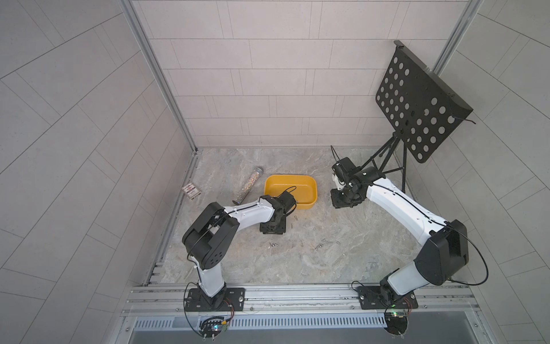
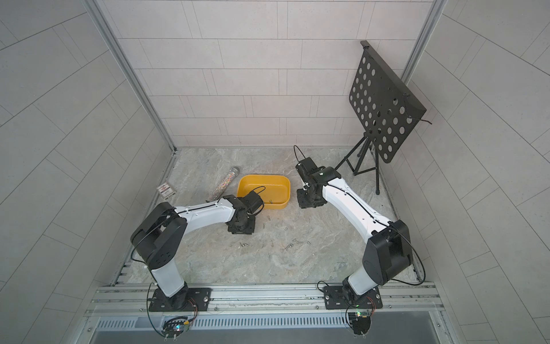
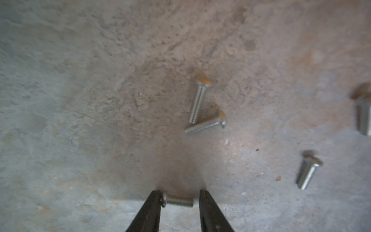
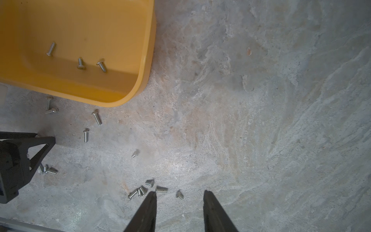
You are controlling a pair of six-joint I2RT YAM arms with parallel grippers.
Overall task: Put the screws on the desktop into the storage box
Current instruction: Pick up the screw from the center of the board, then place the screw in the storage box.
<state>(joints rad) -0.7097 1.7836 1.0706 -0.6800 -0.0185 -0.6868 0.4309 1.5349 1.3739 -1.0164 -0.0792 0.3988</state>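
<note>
One screw [image 3: 177,201] is seen lying flat on the desktop [image 3: 80,100], lengthwise between the fingertips of the left gripper [image 3: 180,193]. Its head is touched by one finger and its tip is left just clear of the other, so the jaws are apart and nothing is clamped yet. Tiny, light, hard and smooth, it is judged likely to roll or be flicked out if squeezed end to end; a hold across the threaded shaft, just below the head, would be safer. Two more screws [image 3: 202,112] are found touching nearby. Three screws [image 4: 80,64] are already counted inside the storage box [image 4: 149,50], and many more screws [image 1: 323,242] are left scattered across the desktop. The right gripper [image 4: 180,192] is held above the desktop beside the storage box, jaws apart, nothing gripped.
</note>
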